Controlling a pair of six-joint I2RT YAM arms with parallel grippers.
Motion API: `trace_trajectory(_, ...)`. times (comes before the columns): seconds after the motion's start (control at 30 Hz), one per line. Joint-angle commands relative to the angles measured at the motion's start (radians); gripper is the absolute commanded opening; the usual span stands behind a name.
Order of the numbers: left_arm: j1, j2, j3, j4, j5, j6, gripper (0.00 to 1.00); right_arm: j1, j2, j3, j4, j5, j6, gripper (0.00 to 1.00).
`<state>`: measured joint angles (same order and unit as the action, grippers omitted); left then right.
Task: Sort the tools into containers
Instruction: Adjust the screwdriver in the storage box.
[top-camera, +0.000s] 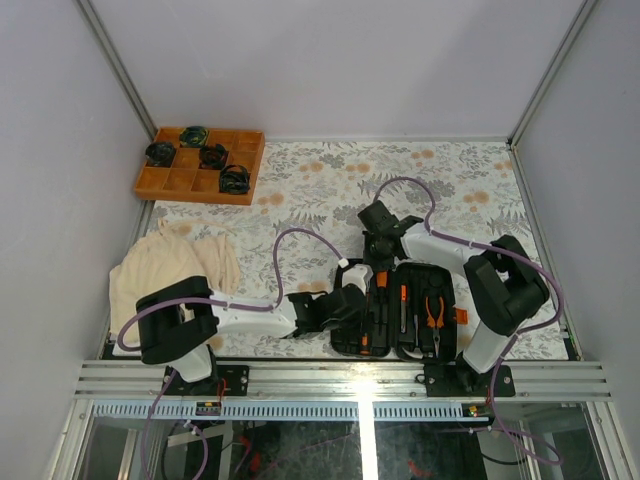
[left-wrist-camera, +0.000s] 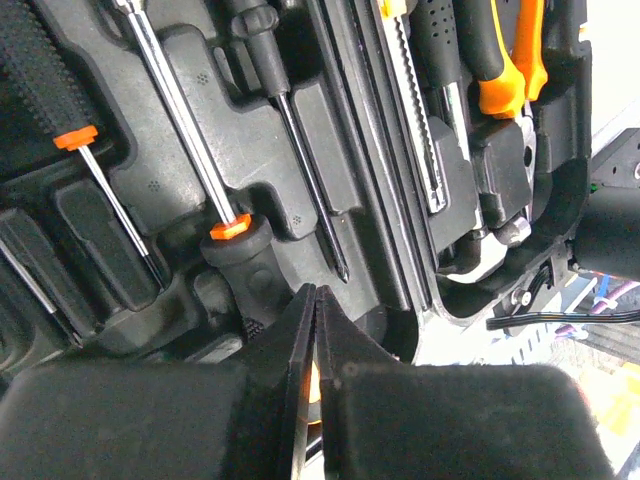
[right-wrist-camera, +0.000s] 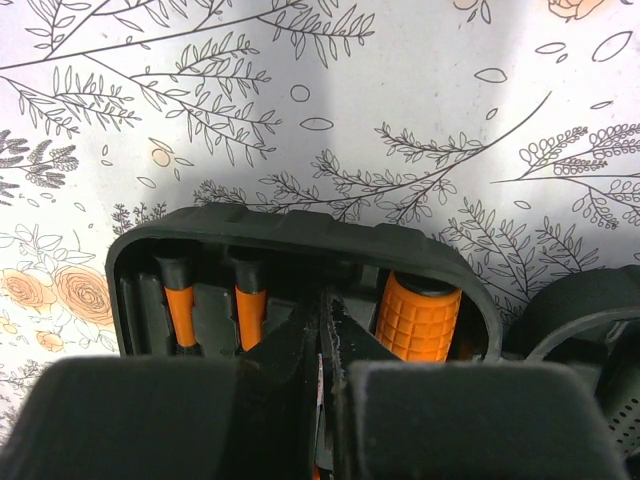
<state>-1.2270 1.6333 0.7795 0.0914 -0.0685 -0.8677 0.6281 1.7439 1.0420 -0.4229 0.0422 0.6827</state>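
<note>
The black tool case (top-camera: 452, 330) lies open at the near edge between the arms. It holds orange-handled pliers (top-camera: 433, 312) and several screwdrivers (top-camera: 403, 305) in its slots. My left gripper (top-camera: 350, 292) is shut, its tips (left-wrist-camera: 316, 296) just over a screwdriver with an orange collar (left-wrist-camera: 230, 228) in the case's left half. The pliers (left-wrist-camera: 500, 60) and a steel hammer head (left-wrist-camera: 482, 256) show beyond it. My right gripper (top-camera: 381, 274) is shut too, its tips (right-wrist-camera: 325, 312) low over the case's far rim (right-wrist-camera: 300, 228). Under it are thin orange handles (right-wrist-camera: 180, 312) and a thick gridded one (right-wrist-camera: 418, 320).
An orange gridded tray (top-camera: 152, 183) with round black-green coils (top-camera: 212, 156) sits at the far left. A crumpled beige cloth (top-camera: 165, 265) lies left of the left arm. Purple cables (top-camera: 300, 235) arch over the floral tablecloth (top-camera: 320, 180).
</note>
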Motion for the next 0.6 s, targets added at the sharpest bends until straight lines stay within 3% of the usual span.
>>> trace_trajectory(0.0, -0.032, 0.012, -0.068, -0.340, -0.004, 0.017, 0.00, 0.016, 0.034, -0.086, -0.074, 0.022, -0.013, 0.00)
trace_trajectory(0.2, -0.026, -0.038, -0.055, -0.338, -0.038, 0.034, 0.00, 0.015, -0.203, -0.075, -0.017, 0.011, -0.012, 0.00)
trace_trajectory(0.3, -0.025, -0.033, -0.069, -0.320, -0.025, 0.036, 0.00, 0.015, -0.293, -0.069, -0.001, 0.011, -0.005, 0.09)
trace_trajectory(0.43, -0.025, -0.035, -0.096, -0.280, -0.002, 0.036, 0.00, 0.015, -0.367, -0.078, 0.003, 0.026, 0.011, 0.18)
trace_trajectory(0.57, -0.026, -0.055, -0.126, -0.221, 0.009, 0.044, 0.00, 0.016, -0.358, -0.087, -0.003, -0.029, 0.015, 0.14)
